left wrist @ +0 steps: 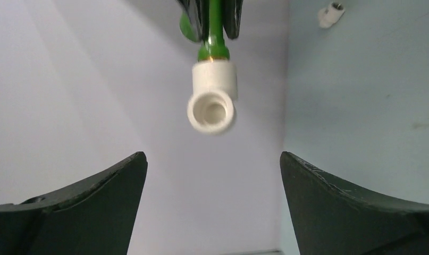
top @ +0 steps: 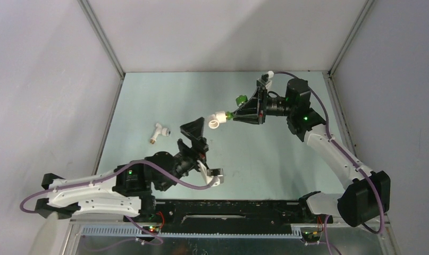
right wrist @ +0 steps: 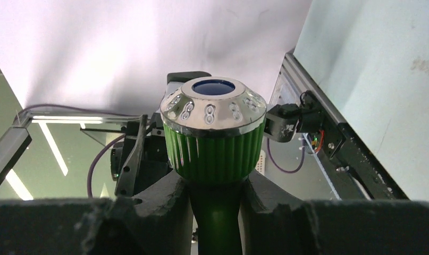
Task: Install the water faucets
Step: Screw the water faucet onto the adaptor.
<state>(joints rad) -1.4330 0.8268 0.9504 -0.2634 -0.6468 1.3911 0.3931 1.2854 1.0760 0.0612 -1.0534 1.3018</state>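
Observation:
My right gripper [top: 234, 113] is shut on the green faucet [top: 241, 99] and holds it above the table. In the right wrist view the fingers clamp the green stem under the ribbed knob [right wrist: 213, 133]. A white elbow fitting [top: 218, 118] sits on the faucet's threaded end, its open mouth facing my left gripper [top: 193, 137]. The left gripper is open and empty, just short of the fitting [left wrist: 212, 101]. The fitting hangs ahead of the left fingers [left wrist: 95, 207] without touching them. The white faucet with a grey knob [top: 159, 132] lies on the table to the left.
A second white fitting [top: 269, 75] lies at the back of the table behind the right gripper; it also shows in the left wrist view [left wrist: 330, 13]. Grey walls close the table on three sides. A black rail [top: 228, 208] runs along the near edge.

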